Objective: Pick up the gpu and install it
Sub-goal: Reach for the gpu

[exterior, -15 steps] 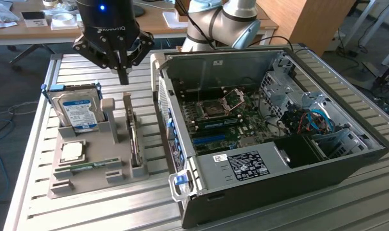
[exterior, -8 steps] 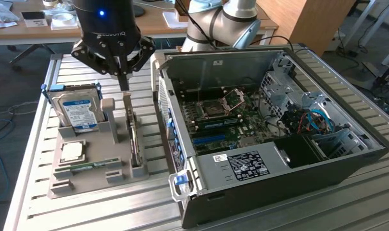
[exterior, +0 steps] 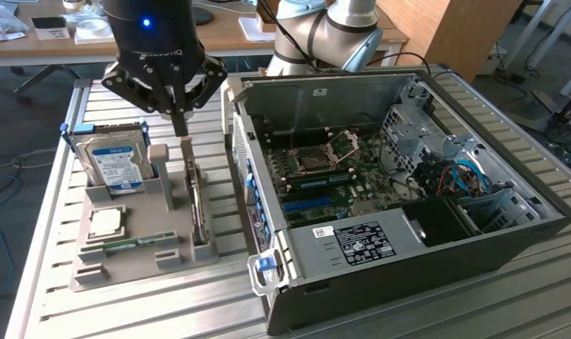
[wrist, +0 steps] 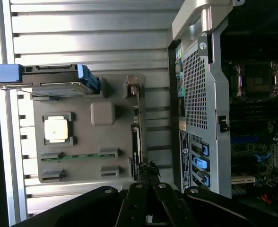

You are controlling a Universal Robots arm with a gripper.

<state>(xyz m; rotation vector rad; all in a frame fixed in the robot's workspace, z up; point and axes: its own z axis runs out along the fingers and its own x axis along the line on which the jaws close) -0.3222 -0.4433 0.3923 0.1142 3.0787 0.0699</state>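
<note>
The gpu (exterior: 200, 206) stands on edge in a slot at the right side of the grey holder tray (exterior: 125, 265), its metal bracket end pointing up toward me. From the wrist view the gpu (wrist: 136, 135) is a thin edge-on strip along the tray (wrist: 82, 142). My gripper (exterior: 180, 126) hangs just above the card's upper end, fingers pressed together and holding nothing. The black fingers (wrist: 140, 203) converge over the card's near end in the wrist view. The open computer case (exterior: 380, 176) lies to the exterior view's right, its motherboard (exterior: 332, 176) with blue slots exposed.
On the tray a hard drive (exterior: 116, 161) with a blue-white label stands upright, with a processor (exterior: 106, 222) and a memory stick (exterior: 133, 243) in front of it. The case's side wall (wrist: 200, 99) runs close beside the tray. Desks and part of a white robot arm stand behind.
</note>
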